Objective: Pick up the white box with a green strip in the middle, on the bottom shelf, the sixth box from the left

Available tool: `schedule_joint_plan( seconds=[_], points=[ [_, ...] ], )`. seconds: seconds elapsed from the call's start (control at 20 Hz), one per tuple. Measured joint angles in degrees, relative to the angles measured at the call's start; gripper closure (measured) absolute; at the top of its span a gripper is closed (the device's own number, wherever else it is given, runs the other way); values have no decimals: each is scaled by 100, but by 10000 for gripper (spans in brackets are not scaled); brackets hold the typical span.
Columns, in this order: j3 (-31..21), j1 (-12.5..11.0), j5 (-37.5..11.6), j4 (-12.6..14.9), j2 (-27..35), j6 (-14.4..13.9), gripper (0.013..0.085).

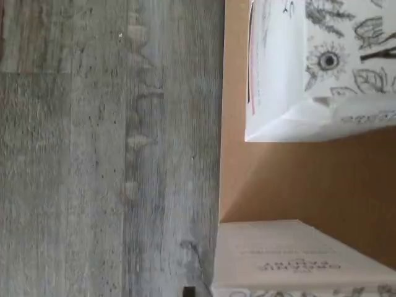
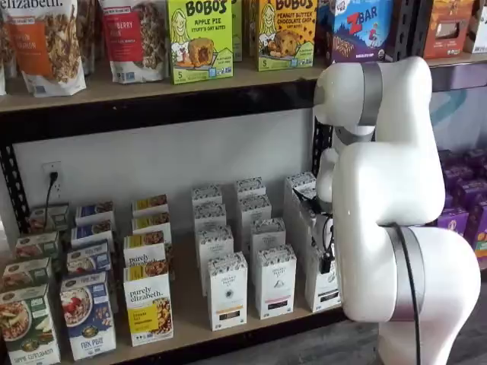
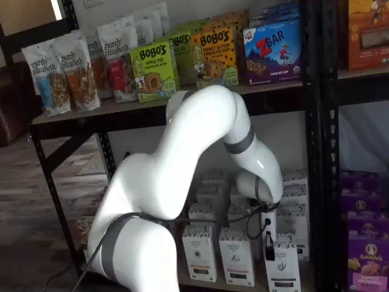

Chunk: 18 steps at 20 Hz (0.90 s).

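I viewed the bottom shelf from the front. At its left stood colourful cereal boxes, then yellow-labelled boxes. Right of these stood rows of white cartons with speckled tops. The white box stood at the right end of the near row, upright, at the board's near edge. The gripper hung just beside that box, on its left in a shelf view. Only one black finger showed, side-on, so I could not tell whether the fingers were apart or closed on the box. The white arm covered the shelf's right end. The wrist view showed grey floor, tan board and two white cartons.
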State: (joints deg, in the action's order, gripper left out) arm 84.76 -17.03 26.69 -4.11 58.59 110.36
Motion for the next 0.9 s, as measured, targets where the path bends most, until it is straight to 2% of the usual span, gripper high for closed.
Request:
schedule_joint_plan(
  seconds=[0.05, 0.2, 0.25, 0.55, 0.75, 0.9],
  points=[
    [-12, 3, 1, -59, -8, 51, 370],
    [-36, 9, 15, -172, -28, 146, 410],
    [-61, 11, 20, -209, -48, 177, 450],
    [-403, 37, -88, -298, -269, 239, 450],
    [-974, 99, -399, -192, -591, 97, 450],
    [-1674, 198, -737, -100, -975, -69, 450]
  ],
)
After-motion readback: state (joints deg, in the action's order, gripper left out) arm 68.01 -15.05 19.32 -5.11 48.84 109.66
